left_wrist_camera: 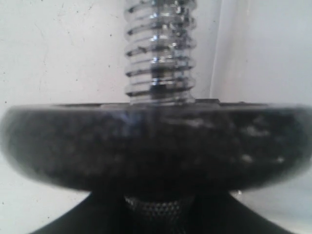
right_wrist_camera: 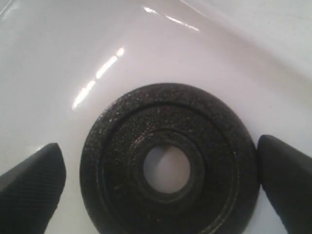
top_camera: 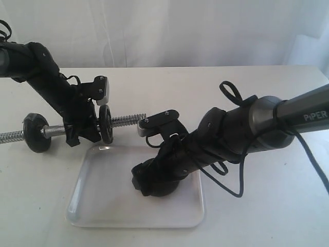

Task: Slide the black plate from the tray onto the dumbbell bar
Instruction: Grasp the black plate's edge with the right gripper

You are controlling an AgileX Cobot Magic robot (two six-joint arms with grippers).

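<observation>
Exterior view showed a plain white table (top_camera: 267, 221) filling the frame from the lower edge up to a pale backdrop (top_camera: 180, 31) with soft vertical folds across the top. No other furniture could be made out in the room. The tabletop was matte and evenly lit, with faint shadows under the arms.

At lower centre sat the tray (top_camera: 92, 206), white and glossy, with bright reflections on its rim. The right gripper (top_camera: 154, 186) pointed down into it, a loose black cable (top_camera: 232, 93) looping off its arm. From this view the black plate was partly hidden beneath it. The right wrist view showed the black plate (right_wrist_camera: 114, 156) lying flat on the tray floor, centre hole up. The gripper was spread wide around it, unclenched, its two ribbed fingers (right_wrist_camera: 31, 187) flanking the plate: one clearly apart from the rim, the other just beside it.

At middle left, the dumbbell bar (top_camera: 127, 121) ran level across the frame, above the tray's far edge. The left gripper (top_camera: 81, 135) was clamped on its middle. One black disc (top_camera: 106, 123) sat on the bar next to that gripper, with bare thread beyond it pointing toward the right arm. A rounded black collar (top_camera: 35, 133) sat near the bar's left end.
</observation>
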